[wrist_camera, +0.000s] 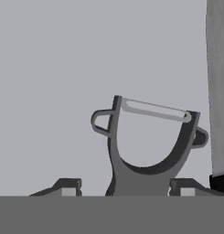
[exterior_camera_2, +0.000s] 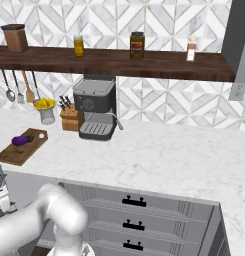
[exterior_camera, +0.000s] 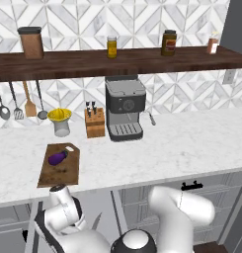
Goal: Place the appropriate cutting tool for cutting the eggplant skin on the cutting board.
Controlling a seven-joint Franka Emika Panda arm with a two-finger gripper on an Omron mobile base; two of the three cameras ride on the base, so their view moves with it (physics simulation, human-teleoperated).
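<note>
The cutting tool, a dark grey peeler [wrist_camera: 147, 137] with a pale forked blade head, stands up between my fingertips [wrist_camera: 67, 185] in the hand view. My gripper [wrist_camera: 126, 187] is open around its thick handle, in front of a plain grey surface. My arm's wrist [exterior_camera: 63, 205] hangs low, below the counter's front edge, at the lower left of the left base view. On the counter above it lies the brown cutting board [exterior_camera: 60, 173] [exterior_camera_2: 14, 152]. The small purple eggplant [exterior_camera: 57, 157] [exterior_camera_2: 21, 140] rests on the board's far half.
A coffee machine [exterior_camera: 125, 109], a knife block [exterior_camera: 95, 123] and a yellow-topped juicer [exterior_camera: 60, 121] stand at the back of the marble counter [exterior_camera: 181, 148]. Utensils [exterior_camera: 16, 101] hang on the wall under a shelf [exterior_camera: 117, 59] of jars. Grey drawers [exterior_camera_2: 134, 215] run below the counter.
</note>
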